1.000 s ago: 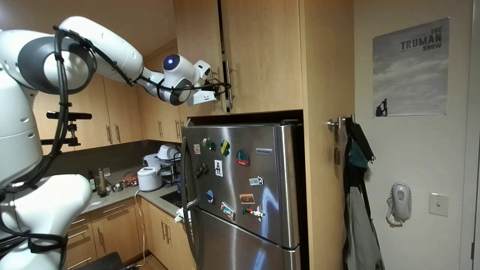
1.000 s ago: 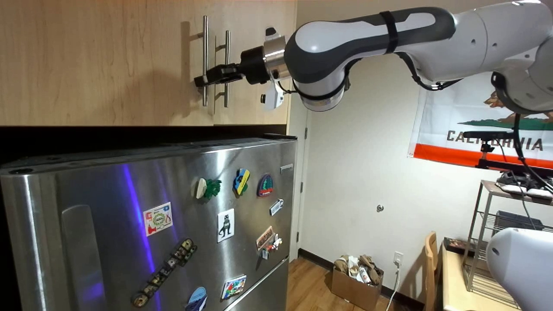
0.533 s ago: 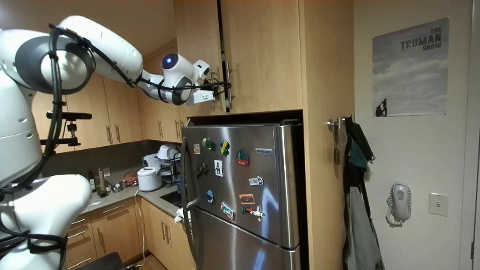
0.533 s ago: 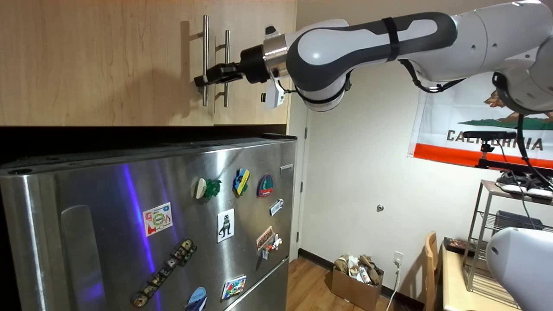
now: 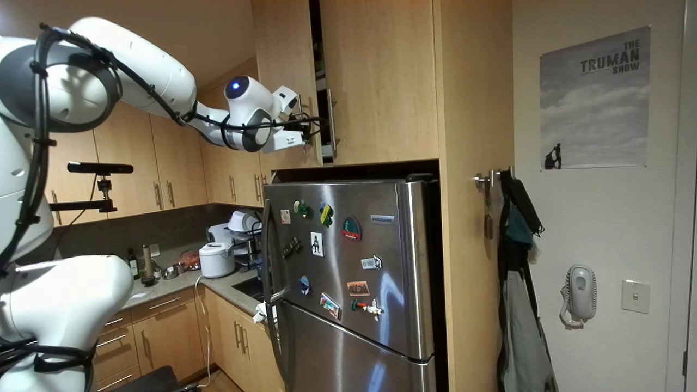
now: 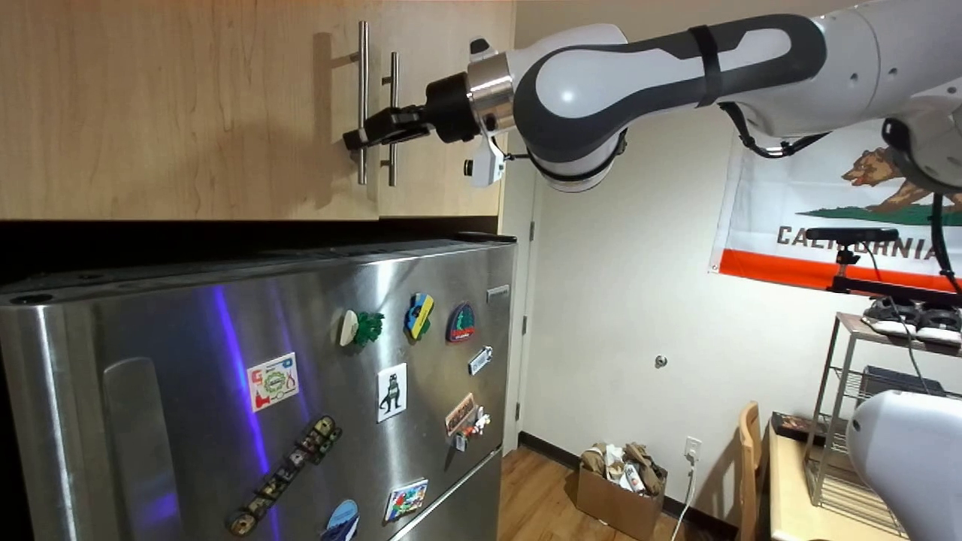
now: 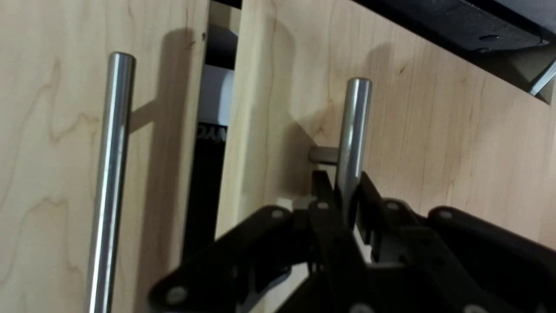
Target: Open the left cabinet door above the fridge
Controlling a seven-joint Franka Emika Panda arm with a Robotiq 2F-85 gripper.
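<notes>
The left cabinet door (image 5: 287,60) is a light-wood panel above the steel fridge (image 5: 337,264). It stands slightly ajar, with a dark gap (image 5: 318,60) along its handle side. It also shows in an exterior view (image 6: 188,113) and at the right of the wrist view (image 7: 434,130). Its vertical metal bar handle (image 7: 356,117) runs between the fingers of my gripper (image 7: 343,187). The fingers are shut on the bar just past its mounting post. The gripper also shows in both exterior views (image 5: 315,126) (image 6: 355,140), at the lower half of the handle.
The wider wood door (image 5: 381,81) with its own bar handle (image 7: 108,182) is right beside the gripper. The fridge top (image 6: 248,264) lies below the doors. Some items (image 7: 217,93) show inside the gap. A wood side panel (image 5: 479,109) stands at the right.
The arm and gripper have pulled back from the cabinet, and the left door has swung outward with them. The gap between the two doors is wider. The grip on the handle is kept.
</notes>
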